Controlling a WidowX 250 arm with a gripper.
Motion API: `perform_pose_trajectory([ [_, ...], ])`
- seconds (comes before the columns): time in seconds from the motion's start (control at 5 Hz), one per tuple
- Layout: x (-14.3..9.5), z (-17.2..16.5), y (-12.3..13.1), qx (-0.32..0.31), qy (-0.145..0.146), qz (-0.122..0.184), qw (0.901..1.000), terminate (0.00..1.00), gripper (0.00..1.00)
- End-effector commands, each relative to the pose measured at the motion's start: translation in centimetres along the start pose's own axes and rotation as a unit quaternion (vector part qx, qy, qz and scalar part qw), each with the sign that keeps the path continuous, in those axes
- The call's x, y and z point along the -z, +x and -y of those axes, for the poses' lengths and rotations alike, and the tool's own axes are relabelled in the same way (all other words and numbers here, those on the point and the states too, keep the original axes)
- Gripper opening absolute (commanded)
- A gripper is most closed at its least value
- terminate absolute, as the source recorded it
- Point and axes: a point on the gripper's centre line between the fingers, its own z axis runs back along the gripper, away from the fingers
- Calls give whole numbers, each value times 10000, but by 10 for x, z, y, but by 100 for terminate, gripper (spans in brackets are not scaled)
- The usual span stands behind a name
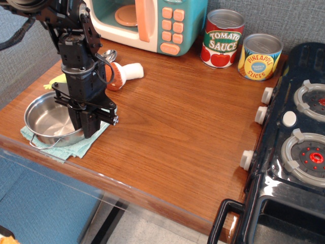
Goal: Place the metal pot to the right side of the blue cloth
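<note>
The metal pot (48, 119) is a shiny shallow round pot. It sits on the blue cloth (76, 148) near the table's front left corner, and the cloth shows only at its front and right edges. My gripper (85, 129) points straight down at the pot's right rim. Its fingers look closed on the rim, one inside the pot and one outside. The pot's front wire handle (41, 144) sticks out over the cloth.
Behind the arm lie a brown-and-white toy mushroom (124, 73) and a spoon (107, 54) with a yellow-green handle (58, 80). A toy microwave (152, 20) and two tin cans (222, 39) (260, 57) stand at the back. A black stove (299, 137) fills the right side.
</note>
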Motion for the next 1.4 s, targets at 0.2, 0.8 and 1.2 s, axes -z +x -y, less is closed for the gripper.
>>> perform_pose_trajectory([
  [0.2, -55, 75, -23, 1324, 84, 989, 9862, 0, 0],
  [0.8, -10, 140, -1, 2103, 324, 431, 9761, 0, 0],
  [1.2, -4, 132, 4, 1898, 252, 288, 9811, 0, 100],
])
